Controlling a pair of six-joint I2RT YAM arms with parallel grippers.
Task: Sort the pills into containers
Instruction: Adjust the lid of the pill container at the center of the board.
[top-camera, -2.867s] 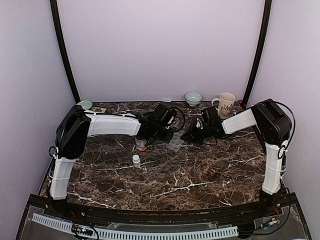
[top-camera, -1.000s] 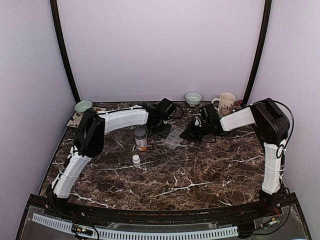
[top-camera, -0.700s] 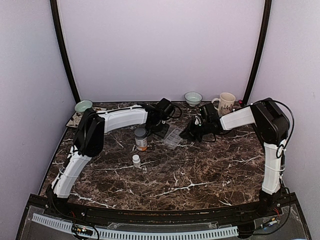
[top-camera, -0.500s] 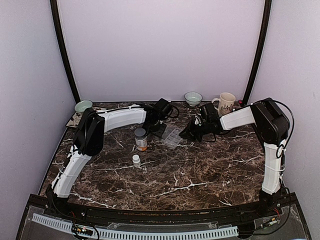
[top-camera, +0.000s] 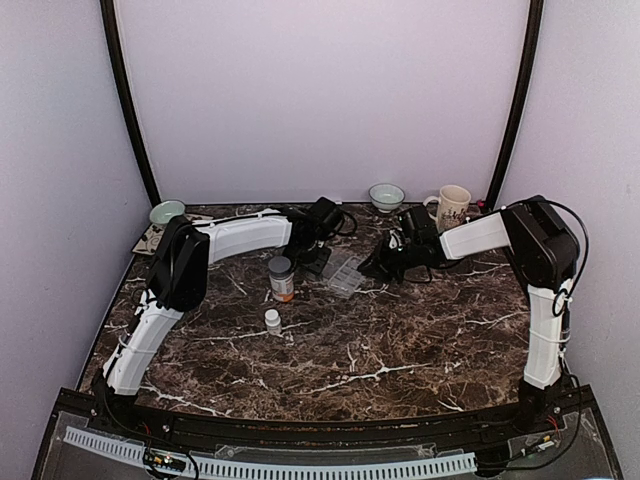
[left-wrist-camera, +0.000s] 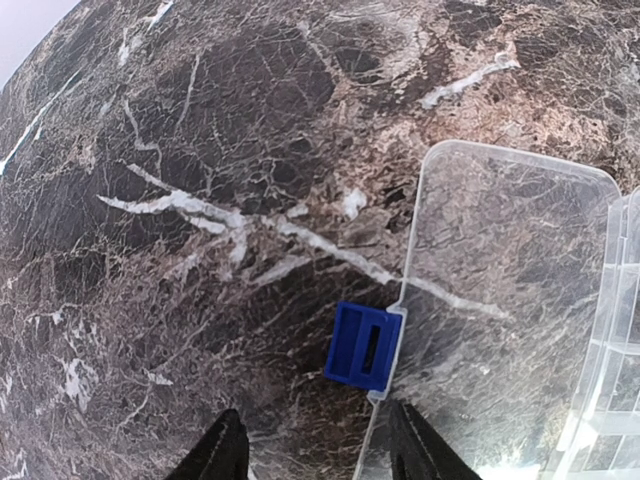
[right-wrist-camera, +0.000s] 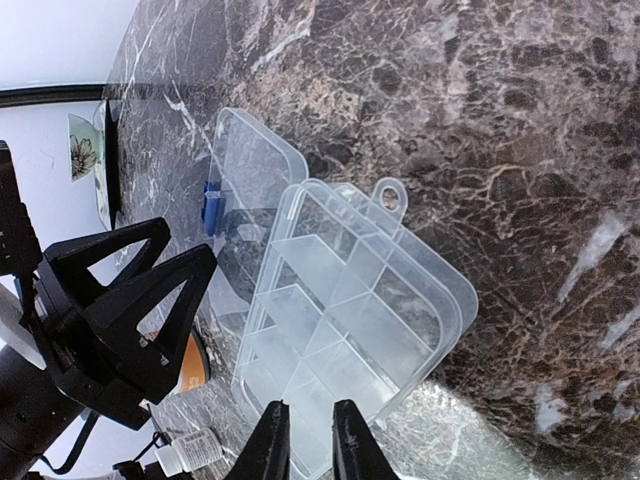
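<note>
Clear plastic on the dark marble table (left-wrist-camera: 200, 150): the organiser box (top-camera: 347, 272) is seen from above lying open between the two arms, towards the far edge. Only from the left wrist is the blue latch (left-wrist-camera: 362, 345) on the flat lid (left-wrist-camera: 500, 270) shown plainly, with the left gripper (left-wrist-camera: 318, 455) about half open astride the lid's edge. Only from the right wrist are the compartments (right-wrist-camera: 330, 330) laid out, marble seen straight through them. The right gripper (right-wrist-camera: 310, 445) is held narrowly parted over the box's near edge.
</note>
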